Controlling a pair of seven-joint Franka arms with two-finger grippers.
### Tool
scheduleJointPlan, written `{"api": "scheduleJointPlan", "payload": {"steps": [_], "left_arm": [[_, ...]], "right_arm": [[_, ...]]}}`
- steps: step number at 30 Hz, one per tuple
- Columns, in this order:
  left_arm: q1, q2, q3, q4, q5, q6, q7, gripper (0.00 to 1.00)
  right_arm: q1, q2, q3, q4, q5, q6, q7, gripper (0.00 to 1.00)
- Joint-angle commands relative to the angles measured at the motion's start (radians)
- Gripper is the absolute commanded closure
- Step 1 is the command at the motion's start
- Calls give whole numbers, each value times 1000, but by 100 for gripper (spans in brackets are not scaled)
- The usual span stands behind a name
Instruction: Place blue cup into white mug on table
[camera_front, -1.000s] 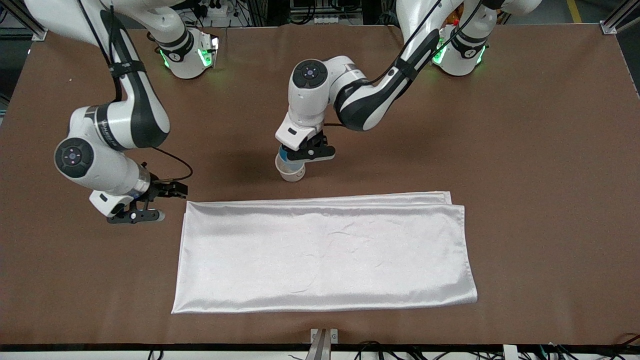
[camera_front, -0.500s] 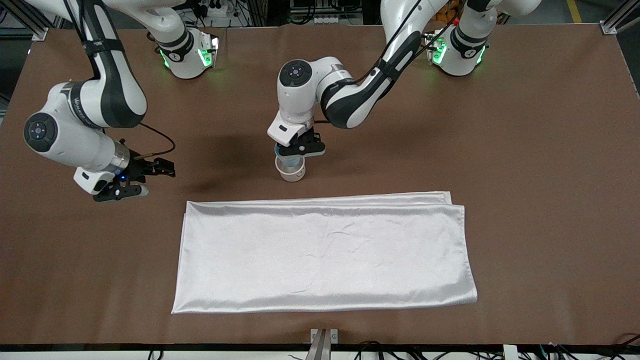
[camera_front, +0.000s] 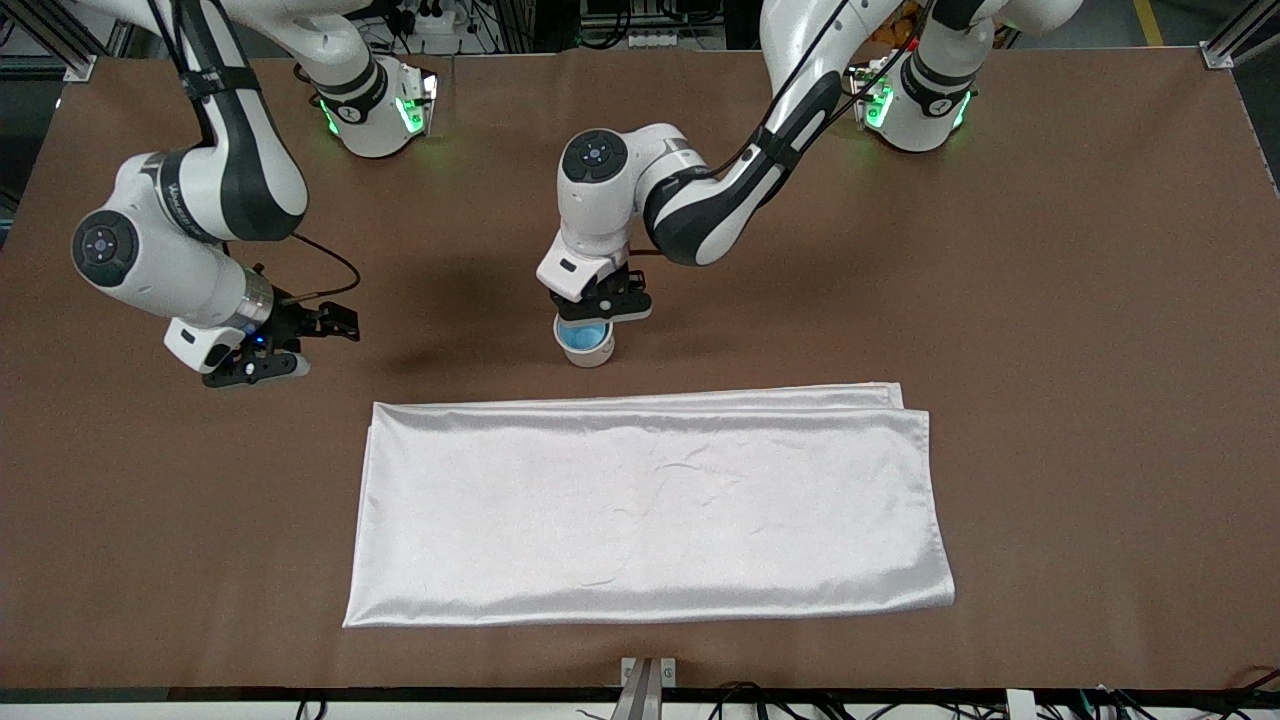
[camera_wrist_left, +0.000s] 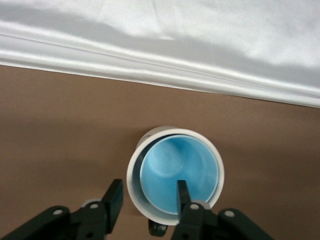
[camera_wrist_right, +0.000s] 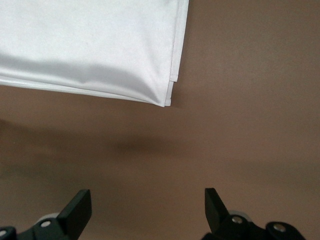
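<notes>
The blue cup (camera_front: 584, 336) sits inside the white mug (camera_front: 587, 355), which stands upright on the brown table (camera_front: 1050, 350) just on the robots' side of the white cloth. My left gripper (camera_front: 598, 308) hangs directly over them. In the left wrist view the cup (camera_wrist_left: 180, 167) fills the mug (camera_wrist_left: 133, 186). The left gripper (camera_wrist_left: 148, 197) is open. One finger is outside the mug wall and the other is over the cup's inside, neither pressing. The mug's black handle (camera_wrist_left: 159, 229) peeks out below the rim. My right gripper (camera_front: 300, 348) is open and empty over bare table.
A shiny white cloth (camera_front: 650, 500) lies flat in the middle of the table, nearer the front camera than the mug. Its folded edge shows in the left wrist view (camera_wrist_left: 200, 40) and its corner in the right wrist view (camera_wrist_right: 90, 45).
The left gripper lowered the blue cup into the mug and let go. The right arm drew away from the cloth's corner toward its own end of the table.
</notes>
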Motion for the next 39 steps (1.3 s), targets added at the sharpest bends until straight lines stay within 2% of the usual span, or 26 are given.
{"api": "scheduleJointPlan", "payload": {"steps": [1,7,14,22,26,28,32,39], "left_arm": [[11,-48,6,14,32,-8,-12,0],[70,-140,6,13,48,-77,15,0],[189,-277,0,11,38,-211,159,0],[272,-403,-3,9,25,-382,268,0],[336,-455,-6,6,20,-448,374,0],[384,-478,-7,8,-18,-472,445,0],[491,-521,-6,6,-98,-503,590,0],[602,-549,-5,6,-118,-563,741,0]], "right_arm": [[0,-53,1,-59,-18,26,-10,0],[0,-74,1,-109,-46,78,-10,0],[-1,-96,1,-142,-61,92,-10,0],[-1,-125,1,-177,-78,98,-12,0],[-3,-131,1,-184,-86,98,-12,0],[-3,-133,1,-183,-86,91,-15,0],[-9,-137,-2,-159,-87,61,-26,0],[-43,-117,-3,12,-89,-156,-73,0]]}}
